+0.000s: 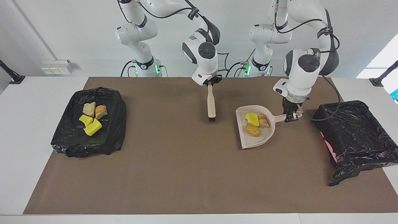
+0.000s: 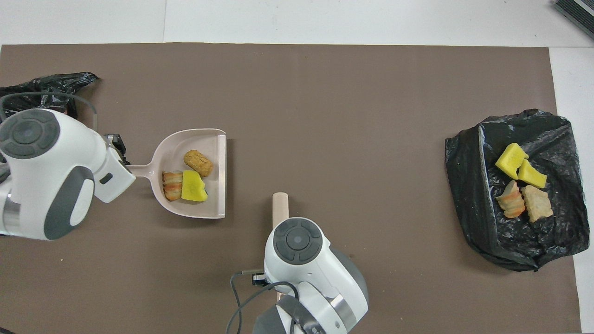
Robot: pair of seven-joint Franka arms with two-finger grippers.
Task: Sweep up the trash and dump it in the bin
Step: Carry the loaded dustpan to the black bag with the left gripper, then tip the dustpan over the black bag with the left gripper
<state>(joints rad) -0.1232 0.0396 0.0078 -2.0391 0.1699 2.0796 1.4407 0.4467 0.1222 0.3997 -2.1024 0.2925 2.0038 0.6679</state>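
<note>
Left gripper (image 1: 291,117) clamping the dustpan (image 1: 255,126) handle, carrying three trash pieces (image 1: 255,123) near the bin (image 1: 354,137) at the left arm's end, right gripper (image 1: 210,83) pinching the brush (image 1: 211,104) roughly level over mid-mat, four trash chunks (image 1: 92,118) lying in the other bin (image 1: 90,124) at the right arm's end.
</note>
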